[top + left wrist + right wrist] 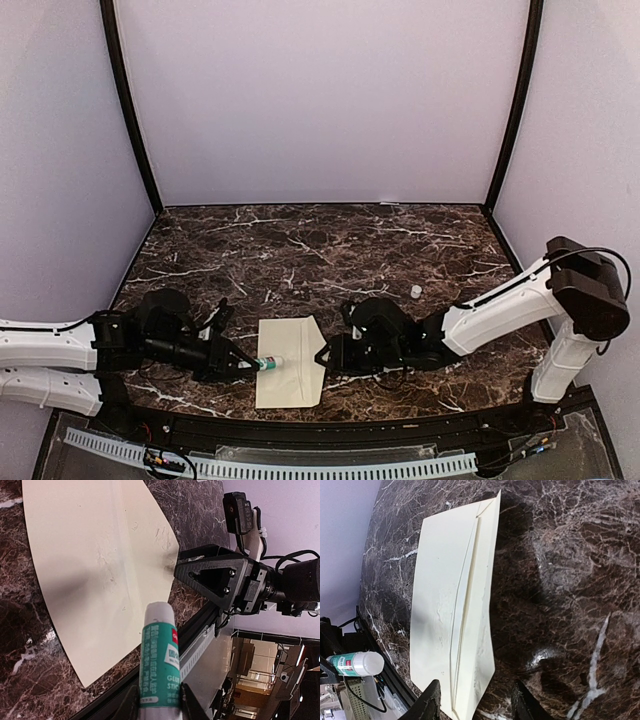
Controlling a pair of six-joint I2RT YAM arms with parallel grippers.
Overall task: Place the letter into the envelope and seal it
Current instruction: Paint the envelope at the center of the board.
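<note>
Looks like sealing: left pincer [159, 701] pinches glue stick [159, 660] at 9 o'clock of envelope [285, 365], right pincer [477, 702] spread at 3; next, glue flap [312, 362].

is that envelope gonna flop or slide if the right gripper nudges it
Probably floppy: the envelope is thin paper lying flat, wrinkled along its fold, so a lifted edge would likely sag. It looks light and the marble table is glossy, so a nudge from the right gripper would likely slide it. A hard edge-on shove might buckle it.
</note>
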